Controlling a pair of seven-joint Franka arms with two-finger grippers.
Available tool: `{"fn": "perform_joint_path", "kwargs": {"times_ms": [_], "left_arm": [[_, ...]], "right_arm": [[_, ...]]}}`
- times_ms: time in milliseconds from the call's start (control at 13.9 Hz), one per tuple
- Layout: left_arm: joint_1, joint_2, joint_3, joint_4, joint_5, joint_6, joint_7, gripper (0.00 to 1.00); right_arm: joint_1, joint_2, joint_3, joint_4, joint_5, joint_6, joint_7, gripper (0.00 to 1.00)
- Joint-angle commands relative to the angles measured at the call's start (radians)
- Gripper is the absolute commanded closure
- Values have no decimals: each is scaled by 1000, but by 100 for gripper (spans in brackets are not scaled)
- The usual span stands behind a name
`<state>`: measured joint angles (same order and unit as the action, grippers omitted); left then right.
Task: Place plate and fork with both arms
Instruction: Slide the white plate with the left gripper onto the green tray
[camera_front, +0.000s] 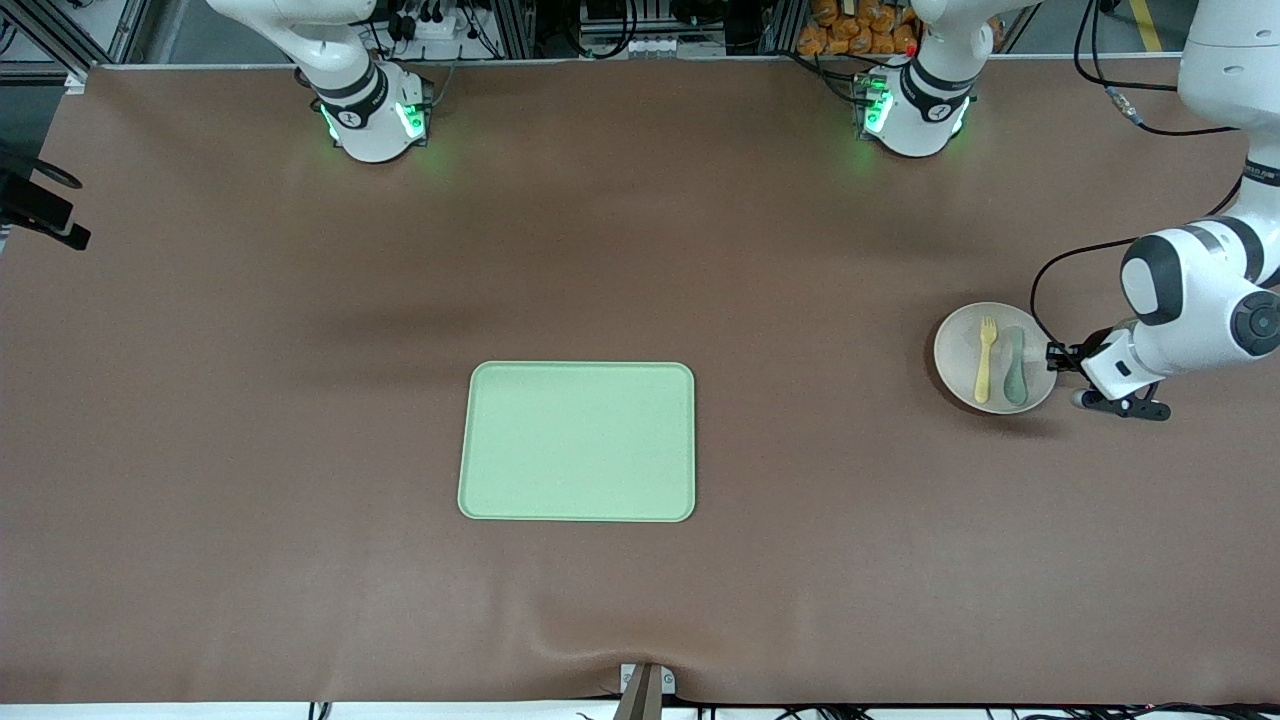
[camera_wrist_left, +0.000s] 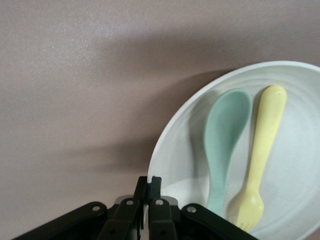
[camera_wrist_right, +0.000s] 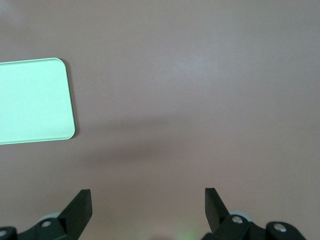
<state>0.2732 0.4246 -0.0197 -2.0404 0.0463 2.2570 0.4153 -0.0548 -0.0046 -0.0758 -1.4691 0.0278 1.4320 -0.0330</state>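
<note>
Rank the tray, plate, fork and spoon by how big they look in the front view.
1. tray
2. plate
3. fork and spoon: they look alike in length, lying side by side on the plate, so no ranking.

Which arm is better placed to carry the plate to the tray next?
Left. The left gripper is shut on the plate rim, with the fork and spoon lying in it. The right gripper is open over bare table near the tray.

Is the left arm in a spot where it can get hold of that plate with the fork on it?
Probably yes. The left gripper sits at the plate's rim, at the left arm's end of the table, its fingers closed on the edge. The fork and spoon lie farther in, clear of it.
</note>
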Motion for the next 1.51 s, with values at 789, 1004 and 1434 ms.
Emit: {"fn": "perform_joint_path", "kwargs": {"times_ms": [789,1004,1434], "left_arm": [[-5,6,-95,177,-256,-258,109,100],[-18,23,-167,183,-307,-257,10,100],[-181,57,-180,250,-362,-255,-249,100]], "right_arm": [[-17,3,8,10,14,-5,10,0],[-25,6,8,10,14,-4,8,0],[-30,6,8,9,14,-4,7,0]]}}
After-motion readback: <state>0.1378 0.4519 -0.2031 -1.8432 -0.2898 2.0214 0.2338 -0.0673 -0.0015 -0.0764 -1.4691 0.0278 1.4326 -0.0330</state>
